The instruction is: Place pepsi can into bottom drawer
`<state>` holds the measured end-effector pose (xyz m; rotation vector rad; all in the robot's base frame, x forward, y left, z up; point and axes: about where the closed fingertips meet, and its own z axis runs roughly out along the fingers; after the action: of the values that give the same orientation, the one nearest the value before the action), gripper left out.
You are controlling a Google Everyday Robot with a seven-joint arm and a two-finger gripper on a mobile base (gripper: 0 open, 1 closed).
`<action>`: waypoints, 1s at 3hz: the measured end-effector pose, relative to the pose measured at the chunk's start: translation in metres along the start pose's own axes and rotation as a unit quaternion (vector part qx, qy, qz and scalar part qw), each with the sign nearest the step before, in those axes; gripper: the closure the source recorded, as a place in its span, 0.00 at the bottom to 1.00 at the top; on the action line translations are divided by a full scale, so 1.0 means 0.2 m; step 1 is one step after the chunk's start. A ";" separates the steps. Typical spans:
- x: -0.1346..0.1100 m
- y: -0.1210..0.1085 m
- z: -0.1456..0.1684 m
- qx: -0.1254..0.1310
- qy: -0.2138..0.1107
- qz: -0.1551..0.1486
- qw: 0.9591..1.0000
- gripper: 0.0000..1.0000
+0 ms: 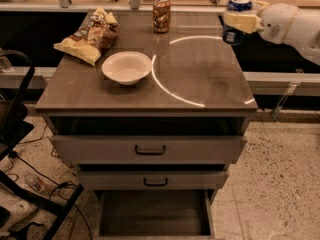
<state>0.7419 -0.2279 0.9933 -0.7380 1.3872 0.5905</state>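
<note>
Gripping the small dark blue pepsi can with the silver top point(239, 5), the pale two-finger gripper point(231, 22) sits at the upper right of the view, at the end of the white arm that reaches in from the right. Its fingers point(247, 22) are closed around the can's middle, so the silver rim shows just above them and the blue base with white markings just below. The can stands upright, its long axis vertical and its top facing up.

Directly beneath the gripper is the right rear edge of the grey cabinet top point(200, 79); the can's base appears clear of that surface. To the gripper's left, near the back edge, stands a brown patterned can point(161, 15). Further left and lower sit a round white bowl point(126, 67) and a crumpled yellow snack bag point(90, 34). Far below and to the left of the gripper, the deep grey bottom drawer with the dark interior point(155, 216) is pulled out, under two handled drawers.
</note>
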 end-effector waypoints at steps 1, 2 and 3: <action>0.04 0.19 -0.48 -0.027 0.054 -0.004 0.998 1.00; 0.09 0.33 -0.87 -0.056 0.082 0.011 0.995 1.00; 0.15 0.45 -1.19 -0.046 0.073 0.041 0.995 1.00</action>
<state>0.5227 -0.3510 0.9460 -0.8143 1.5398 0.6793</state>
